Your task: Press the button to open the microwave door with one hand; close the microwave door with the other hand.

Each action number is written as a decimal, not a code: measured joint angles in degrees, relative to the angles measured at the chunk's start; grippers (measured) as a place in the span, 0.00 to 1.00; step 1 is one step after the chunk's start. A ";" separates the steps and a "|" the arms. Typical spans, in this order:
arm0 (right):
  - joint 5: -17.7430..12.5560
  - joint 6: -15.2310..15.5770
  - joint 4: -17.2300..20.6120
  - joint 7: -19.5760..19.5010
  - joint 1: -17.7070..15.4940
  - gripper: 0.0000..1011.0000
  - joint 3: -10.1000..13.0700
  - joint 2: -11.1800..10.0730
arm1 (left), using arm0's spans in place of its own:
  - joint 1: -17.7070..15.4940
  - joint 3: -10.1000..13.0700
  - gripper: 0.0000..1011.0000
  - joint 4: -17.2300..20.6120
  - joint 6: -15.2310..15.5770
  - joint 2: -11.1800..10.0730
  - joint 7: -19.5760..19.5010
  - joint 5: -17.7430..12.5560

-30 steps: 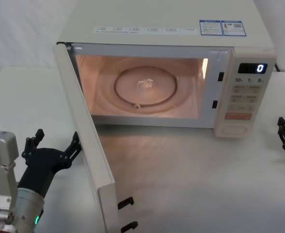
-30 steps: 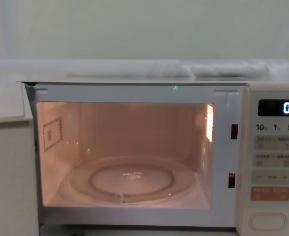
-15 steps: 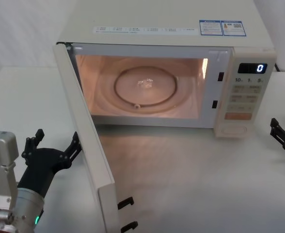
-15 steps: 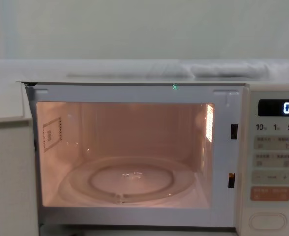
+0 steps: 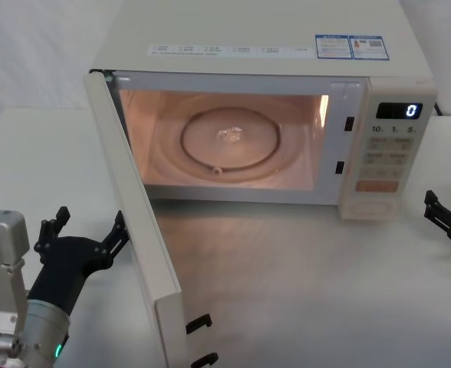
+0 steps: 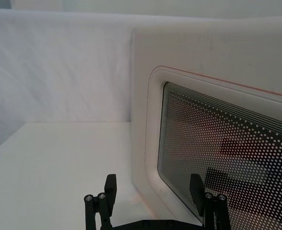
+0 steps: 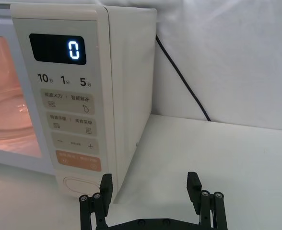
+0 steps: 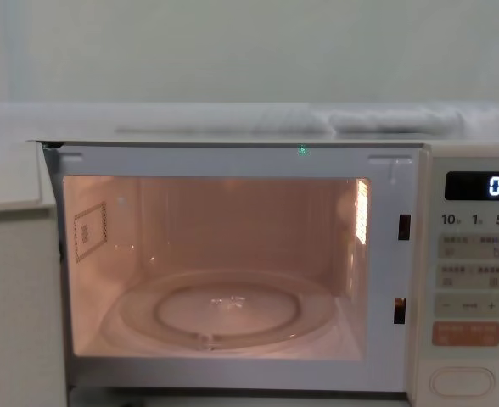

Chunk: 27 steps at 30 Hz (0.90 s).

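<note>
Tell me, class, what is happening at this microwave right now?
The microwave door stands wide open, swung out to the robot's left, and the lit cavity shows a bare glass turntable. The left gripper is open, just outside the door's outer face, placed to push it shut. The right gripper, also open, sits on the table to the right of the control panel, clear of the button. So opening looks done; closing is not yet done.

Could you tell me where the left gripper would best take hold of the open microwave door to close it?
Probably no grip is needed: the door stands swung wide open. The left gripper, open at its outer face, could push that flat face near the free latch edge.
</note>
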<state>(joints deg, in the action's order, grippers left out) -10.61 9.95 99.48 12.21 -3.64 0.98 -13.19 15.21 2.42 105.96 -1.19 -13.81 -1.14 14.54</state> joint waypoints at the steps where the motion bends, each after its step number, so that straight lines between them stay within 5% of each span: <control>1: 0.00 0.00 0.00 0.00 0.00 0.99 0.00 0.00 | 0.00 0.00 0.99 0.00 0.00 0.00 0.00 0.00; 27: 0.00 0.00 0.00 0.00 0.00 0.99 0.00 0.00 | 0.00 0.00 0.99 0.00 0.00 0.00 0.00 0.00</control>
<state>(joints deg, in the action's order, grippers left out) -10.61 9.95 99.48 12.21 -3.64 0.98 -13.20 15.21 2.41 105.95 -1.19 -13.80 -1.14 14.54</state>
